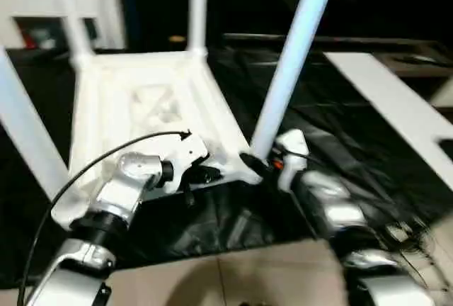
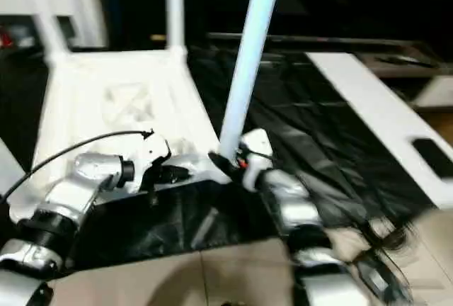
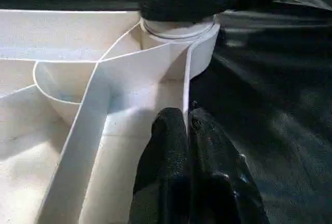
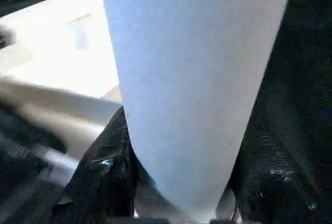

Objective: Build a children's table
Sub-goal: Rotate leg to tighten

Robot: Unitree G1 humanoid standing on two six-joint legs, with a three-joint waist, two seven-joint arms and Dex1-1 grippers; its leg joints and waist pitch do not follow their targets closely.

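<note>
Right wrist view puts my right gripper with its fingers clasped either side of the foot of the near leg, low down where it enters the corner socket, which I judge gives the surest hold for seating it. My left gripper, fingers closed on either side, grips the thin edge wall just beside that socket, probably to steady the upturned tabletop on the black-covered work table.
</note>
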